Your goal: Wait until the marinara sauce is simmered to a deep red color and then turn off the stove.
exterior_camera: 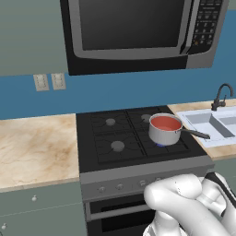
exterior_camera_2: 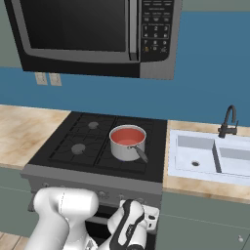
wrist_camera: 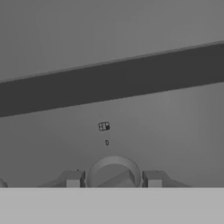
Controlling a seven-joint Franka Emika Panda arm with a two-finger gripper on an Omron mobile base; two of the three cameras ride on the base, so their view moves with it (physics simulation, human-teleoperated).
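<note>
The marinara sauce (exterior_camera: 165, 123) (exterior_camera_2: 128, 135) is a flat orange-red disc in a small steel saucepan (exterior_camera: 162, 134) (exterior_camera_2: 126, 149). The pan stands on the front right burner of the black stove (exterior_camera: 102, 154) (exterior_camera_2: 63, 152), with a little blue flame under it. Its dark handle points right, toward the sink. My gripper (wrist_camera: 113, 180) is low at the stove's grey front panel, and its hand (exterior_camera_2: 146, 217) reaches the panel's right end. A round knob (wrist_camera: 114, 171) sits tightly between the two fingertips (wrist_camera: 73, 179). The arm hides the gripper in the left base view.
A black-and-silver microwave (exterior_camera: 138, 32) (exterior_camera_2: 93, 34) hangs over the cooktop. A white sink (exterior_camera: 216, 122) (exterior_camera_2: 210, 156) with a dark faucet (exterior_camera: 221, 97) lies to the right. A marble-look counter (exterior_camera: 32, 147) runs left. A dark gap crosses the panel above the knob.
</note>
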